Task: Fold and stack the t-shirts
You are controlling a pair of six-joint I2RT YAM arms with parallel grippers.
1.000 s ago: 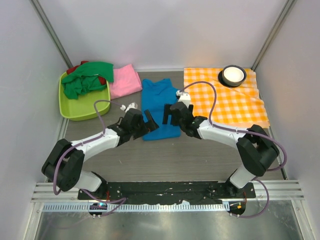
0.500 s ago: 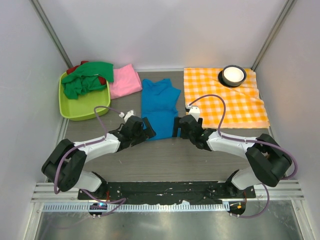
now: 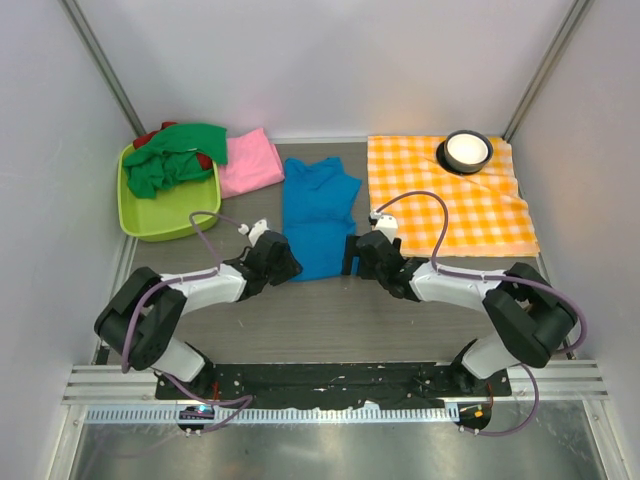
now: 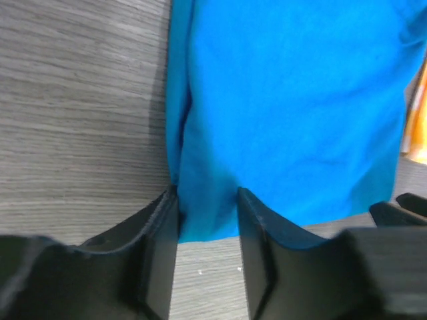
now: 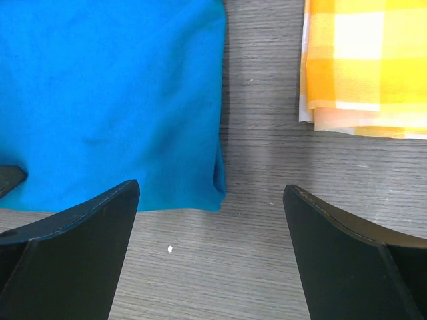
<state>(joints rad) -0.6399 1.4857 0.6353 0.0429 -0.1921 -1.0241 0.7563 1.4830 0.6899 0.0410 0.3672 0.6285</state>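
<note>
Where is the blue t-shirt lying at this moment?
In the top view, the blue t-shirt lies in the middle of the table, between the pink t-shirt on its left and the orange-and-white checked cloth on its right.

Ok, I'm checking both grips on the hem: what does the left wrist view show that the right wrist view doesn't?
Left wrist only: the left pincer, fingers close either side of a near corner of the blue t-shirt, cloth between them. Right wrist only: the right pincer, wide open, straddling the shirt's other near corner. Both: the blue t-shirt lying on the grey table.
</note>
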